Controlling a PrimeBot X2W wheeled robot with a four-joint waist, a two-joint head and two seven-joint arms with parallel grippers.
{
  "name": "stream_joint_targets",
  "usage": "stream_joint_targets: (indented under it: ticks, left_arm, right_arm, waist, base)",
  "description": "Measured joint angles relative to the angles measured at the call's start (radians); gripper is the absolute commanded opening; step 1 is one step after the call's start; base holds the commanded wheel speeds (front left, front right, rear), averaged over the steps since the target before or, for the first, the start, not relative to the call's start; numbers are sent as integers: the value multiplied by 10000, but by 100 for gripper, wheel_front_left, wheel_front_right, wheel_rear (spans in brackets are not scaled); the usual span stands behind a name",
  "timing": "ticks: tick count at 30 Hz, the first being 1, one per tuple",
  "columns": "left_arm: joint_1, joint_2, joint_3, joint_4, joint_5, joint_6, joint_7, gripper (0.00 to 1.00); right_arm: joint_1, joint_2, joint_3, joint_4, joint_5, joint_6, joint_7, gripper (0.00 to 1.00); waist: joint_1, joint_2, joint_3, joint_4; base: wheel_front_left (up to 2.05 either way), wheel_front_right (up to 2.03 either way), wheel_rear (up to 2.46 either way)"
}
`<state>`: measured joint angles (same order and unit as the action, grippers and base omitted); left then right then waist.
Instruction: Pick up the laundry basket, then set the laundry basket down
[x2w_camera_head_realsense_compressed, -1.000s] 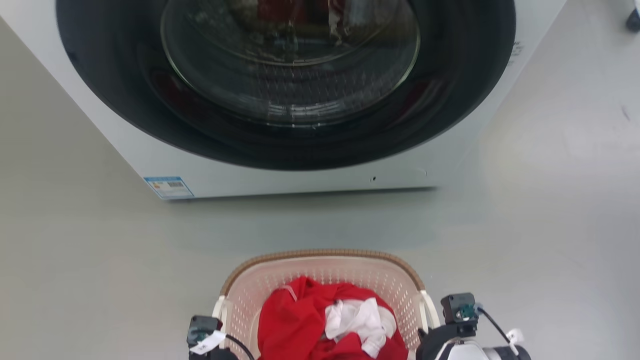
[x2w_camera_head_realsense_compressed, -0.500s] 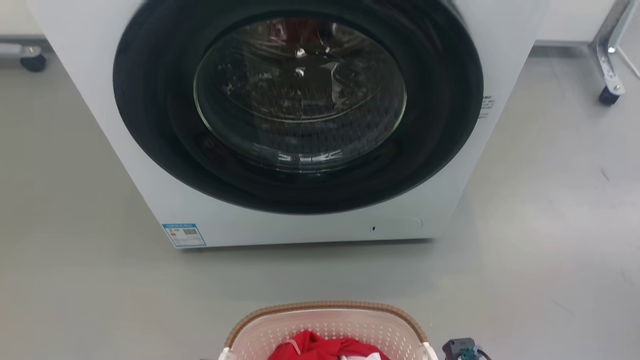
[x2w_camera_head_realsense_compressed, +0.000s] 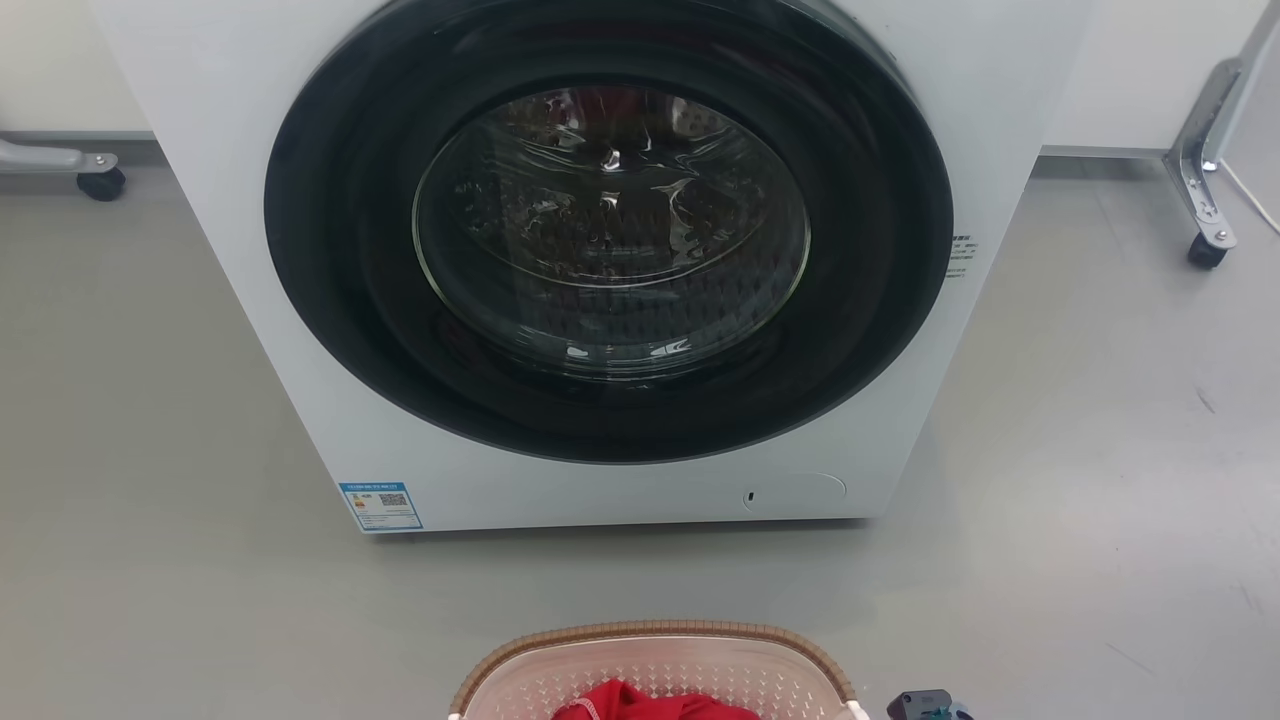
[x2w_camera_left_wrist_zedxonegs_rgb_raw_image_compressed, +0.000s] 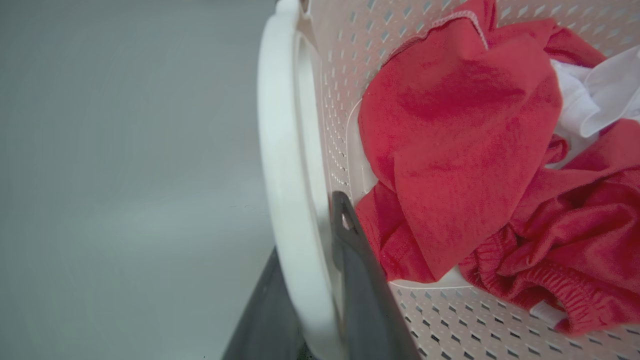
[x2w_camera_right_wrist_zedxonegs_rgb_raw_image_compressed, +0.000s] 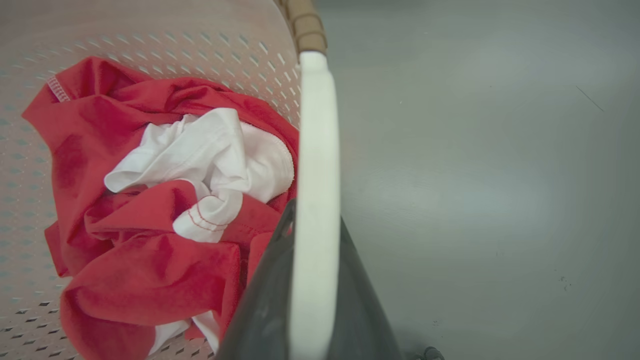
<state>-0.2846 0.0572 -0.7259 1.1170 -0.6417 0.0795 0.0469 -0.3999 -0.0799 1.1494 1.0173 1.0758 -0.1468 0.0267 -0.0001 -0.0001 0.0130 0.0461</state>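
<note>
The laundry basket (x2w_camera_head_realsense_compressed: 650, 633), cream-pink with a brown woven-look rim, sits at the bottom edge of the head view, in front of the washing machine. Red clothes (x2w_camera_left_wrist_zedxonegs_rgb_raw_image_compressed: 450, 150) and a white garment (x2w_camera_right_wrist_zedxonegs_rgb_raw_image_compressed: 210, 155) lie inside it. In the left wrist view my left gripper (x2w_camera_left_wrist_zedxonegs_rgb_raw_image_compressed: 307, 230) is shut on one white loop handle (x2w_camera_left_wrist_zedxonegs_rgb_raw_image_compressed: 282, 150), with one dark finger on each side. In the right wrist view my right gripper (x2w_camera_right_wrist_zedxonegs_rgb_raw_image_compressed: 315, 220) clamps the other white handle (x2w_camera_right_wrist_zedxonegs_rgb_raw_image_compressed: 316, 150) the same way. A bit of my right wrist (x2w_camera_head_realsense_compressed: 922, 706) shows beside the basket.
A white front-loading washing machine (x2w_camera_head_realsense_compressed: 620, 480) with a closed dark round door (x2w_camera_head_realsense_compressed: 610, 230) stands straight ahead on the grey floor (x2w_camera_head_realsense_compressed: 1080, 500). Castor legs of frames stand at the far left (x2w_camera_head_realsense_compressed: 100, 185) and far right (x2w_camera_head_realsense_compressed: 1205, 250).
The head camera has moved: the washing machine has slid down the picture and looks smaller, and the basket and wrists have sunk to the bottom edge. Both grippers stay beside the basket.
</note>
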Motion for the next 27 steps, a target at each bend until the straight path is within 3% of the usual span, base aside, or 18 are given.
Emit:
stream_joint_targets:
  ticks: [27]
  left_arm:
    - [-374, -38, -196, 621, -424, -182, -59, 0]
  right_arm:
    - [-212, 27, 508, 15, 570, 0, -29, 0]
  waist:
    - [1, 2, 72, 31]
  base:
    - [0, 0, 0]
